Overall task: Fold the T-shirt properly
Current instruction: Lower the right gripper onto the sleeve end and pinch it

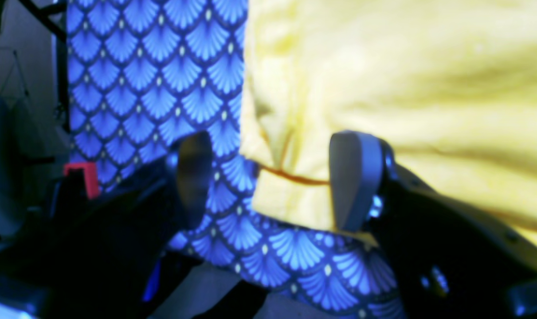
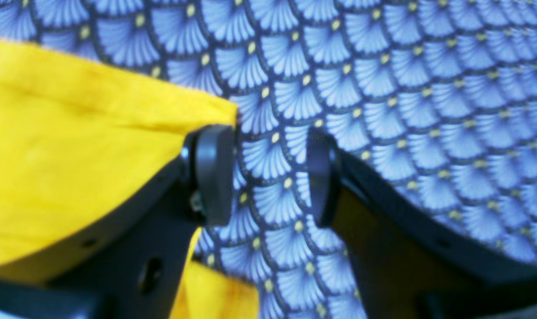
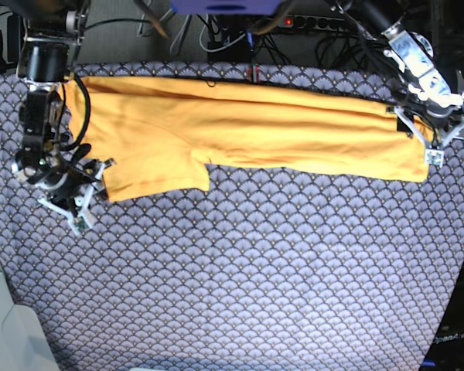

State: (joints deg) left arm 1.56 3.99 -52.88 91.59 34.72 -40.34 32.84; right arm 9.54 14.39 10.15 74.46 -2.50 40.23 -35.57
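With the T-shirt (image 3: 247, 127) already folded into a long band across the far side of the patterned counter (image 3: 240, 270), the left claw (image 1: 268, 177) and right claw (image 2: 268, 175) hover apart at its ends, seemingly poised to grip the corners for a crosswise fold.

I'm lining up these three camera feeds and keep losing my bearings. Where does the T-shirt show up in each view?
Left wrist: the T-shirt fills the upper right; its corner lies between the open fingers of the left gripper.
Right wrist: it fills the left side, its corner at the left finger of the open right gripper.
Base: a long folded band across the top, sleeve hanging lower left.
Shared landmark: the blue fan-patterned tablecloth.
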